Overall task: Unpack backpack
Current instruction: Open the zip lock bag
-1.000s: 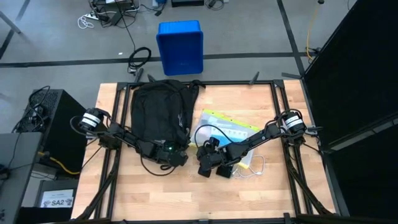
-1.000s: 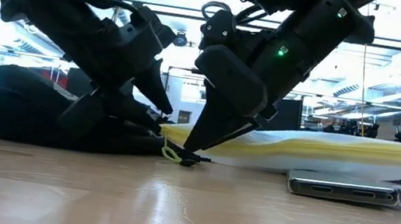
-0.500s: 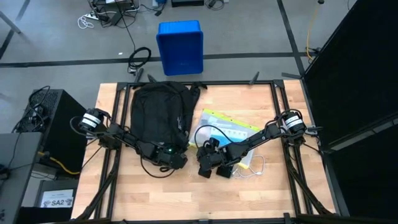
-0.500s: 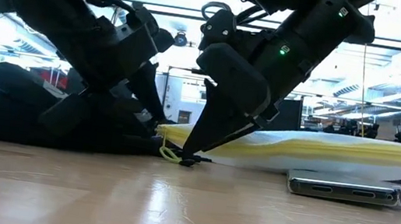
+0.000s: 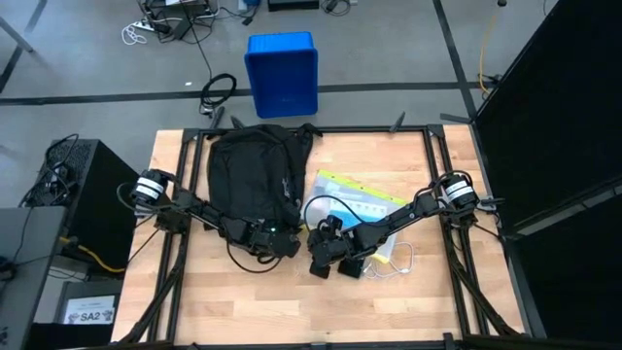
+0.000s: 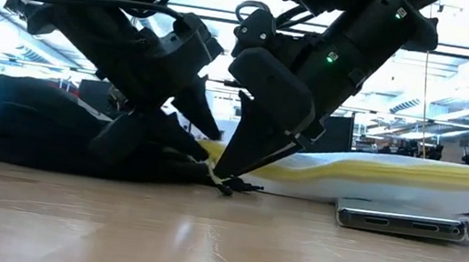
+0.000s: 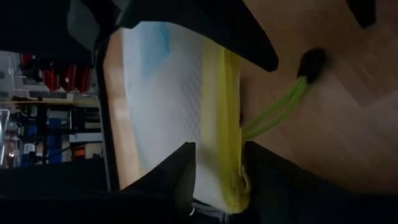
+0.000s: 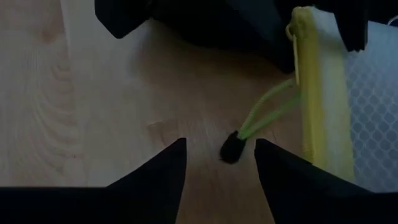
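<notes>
The black backpack (image 5: 253, 175) lies flat at the table's far left, with no gripper on it. Right of it lies a white mesh pouch (image 5: 362, 202) with a yellow zipper edge (image 6: 376, 174). A yellow-green pull cord (image 8: 267, 112) with a black end (image 8: 232, 149) trails from the pouch's near left corner onto the wood. My left gripper (image 5: 290, 243) is open around that corner. My right gripper (image 8: 219, 168) is open, slanting down, with its fingertips on either side of the cord's black end and apart from it. My left gripper has the pouch's yellow zipper edge (image 7: 231, 177) at its corner, where the cord leaves it, between its two fingers. It comes slanting down from the table's left. The pouch stays flat on the table.
A flat grey device (image 6: 401, 221) with a white cable (image 5: 400, 262) lies just right of my right gripper, by the pouch's near edge. A blue bin (image 5: 282, 73) stands on the floor beyond the far edge. Bare wood stretches along the table's near side.
My left gripper has slid toward the table's right edge, up to the pouch's corner. My right gripper has kept still.
</notes>
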